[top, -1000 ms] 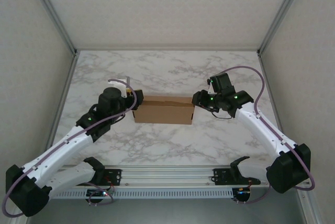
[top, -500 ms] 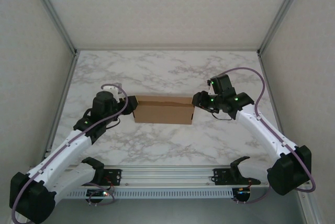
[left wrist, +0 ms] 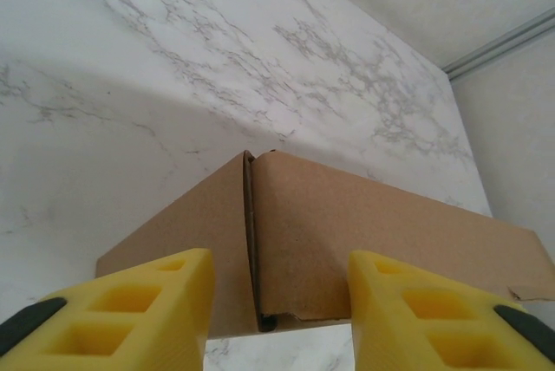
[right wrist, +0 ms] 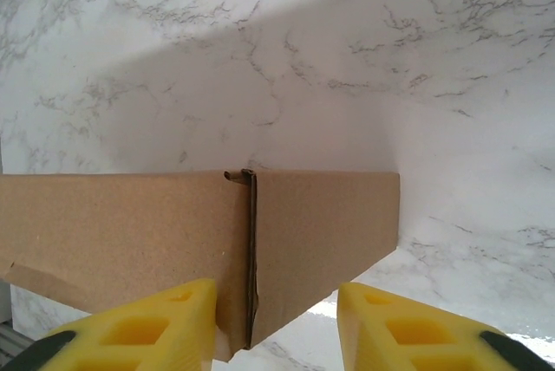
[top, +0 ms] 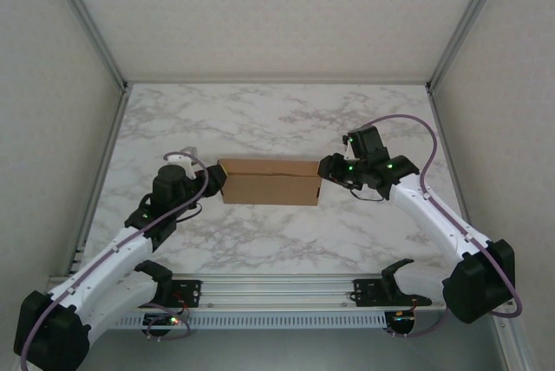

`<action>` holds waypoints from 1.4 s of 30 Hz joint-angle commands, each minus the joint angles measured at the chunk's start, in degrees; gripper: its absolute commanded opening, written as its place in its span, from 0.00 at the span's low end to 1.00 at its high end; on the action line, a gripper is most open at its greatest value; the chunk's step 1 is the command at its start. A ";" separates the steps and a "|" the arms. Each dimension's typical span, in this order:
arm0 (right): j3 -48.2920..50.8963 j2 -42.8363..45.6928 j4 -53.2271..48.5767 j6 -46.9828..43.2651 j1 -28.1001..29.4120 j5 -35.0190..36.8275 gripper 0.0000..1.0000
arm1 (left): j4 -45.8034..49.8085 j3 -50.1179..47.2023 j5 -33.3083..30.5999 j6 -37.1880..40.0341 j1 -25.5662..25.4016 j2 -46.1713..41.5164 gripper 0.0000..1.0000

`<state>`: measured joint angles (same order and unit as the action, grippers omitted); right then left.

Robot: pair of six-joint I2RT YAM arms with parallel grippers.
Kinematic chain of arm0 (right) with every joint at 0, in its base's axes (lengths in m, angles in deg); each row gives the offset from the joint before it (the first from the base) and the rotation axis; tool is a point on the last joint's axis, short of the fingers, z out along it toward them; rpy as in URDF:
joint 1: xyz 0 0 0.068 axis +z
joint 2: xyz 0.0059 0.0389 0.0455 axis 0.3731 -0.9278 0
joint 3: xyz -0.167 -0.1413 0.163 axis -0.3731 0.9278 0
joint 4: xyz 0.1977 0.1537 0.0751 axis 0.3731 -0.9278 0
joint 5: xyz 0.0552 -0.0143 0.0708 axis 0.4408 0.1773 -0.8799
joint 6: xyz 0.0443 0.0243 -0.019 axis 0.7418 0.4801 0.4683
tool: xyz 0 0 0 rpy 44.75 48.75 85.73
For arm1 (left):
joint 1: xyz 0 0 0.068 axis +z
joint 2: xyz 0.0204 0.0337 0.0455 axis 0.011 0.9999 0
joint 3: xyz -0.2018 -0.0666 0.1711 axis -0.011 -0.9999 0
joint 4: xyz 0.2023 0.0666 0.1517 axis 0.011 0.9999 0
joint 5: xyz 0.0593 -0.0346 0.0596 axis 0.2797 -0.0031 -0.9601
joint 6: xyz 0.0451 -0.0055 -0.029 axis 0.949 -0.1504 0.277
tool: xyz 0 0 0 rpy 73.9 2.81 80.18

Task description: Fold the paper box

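Top cam, near to far: both arms reach up from 6 o'clk. The L gripper (top: 214,178) sits at the 9 o'clk end of the paper box (top: 270,182), and the R gripper (top: 326,167) at its 3 o'clk end. The box lies mid table (top: 277,120), long side going 9 to 3. It's plain brown, low & long, w/ a fold line btwn top and front.

The wrist cams get the close-up bits. L wrist cam: the L gripper (left wrist: 279,257) has its yellow fingers (left wrist: 165,302) spread apart, w/ a box (left wrist: 373,232) corner btwn them at 12. A dark slit runs down that corner. There's a small notch at the 3 o'clk edge.

R wrist cam: the R gripper (right wrist: 277,287) is spread wide too, w/ a box (right wrist: 130,224) corner in the gap. It has a thin seam w/ a tiny curled bit on top.

Can't tell if any finger touches the card.
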<state>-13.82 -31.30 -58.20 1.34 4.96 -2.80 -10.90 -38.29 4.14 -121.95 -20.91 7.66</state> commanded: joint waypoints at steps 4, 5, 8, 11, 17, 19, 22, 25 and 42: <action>4.84 -3.16 -6.12 0.54 -0.32 5.72 0.35 | 0.66 -5.50 -2.63 -5.54 0.71 -0.30 0.40; 5.23 -3.26 -5.95 0.85 -0.25 5.77 0.34 | -0.12 -6.12 -2.29 -6.41 0.71 0.07 0.40; 6.10 -3.87 -5.57 1.79 -0.24 5.75 0.32 | -2.92 -8.39 -0.72 -9.12 0.85 1.81 0.37; 6.10 -4.01 -5.54 1.94 -0.30 5.35 0.32 | -3.37 -8.81 -0.18 -9.98 0.80 2.40 0.36; 0.88 -2.76 -8.04 -0.84 -0.25 4.66 0.36 | 3.32 -2.22 -2.90 -5.79 0.89 -0.80 0.42; -1.62 -2.13 -9.00 -1.77 -0.26 4.36 0.37 | 5.44 0.89 -2.96 -3.63 0.97 -1.03 0.45; -3.83 -1.32 -9.48 -2.33 -0.26 3.60 0.40 | 7.71 4.25 -2.09 -1.31 1.01 -0.88 0.51; -4.89 -0.90 -9.68 -3.19 -0.26 2.93 0.43 | 8.98 6.12 -2.07 0.45 1.06 -1.33 0.54; -4.62 -1.63 -6.20 -4.38 -0.28 0.11 0.38 | 0.15 4.39 2.85 0.82 2.29 7.83 0.46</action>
<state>-18.43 -32.28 -65.69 -2.85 4.96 -1.47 -7.78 -32.37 5.01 -120.57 -19.08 14.98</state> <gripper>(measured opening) 0.381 0.467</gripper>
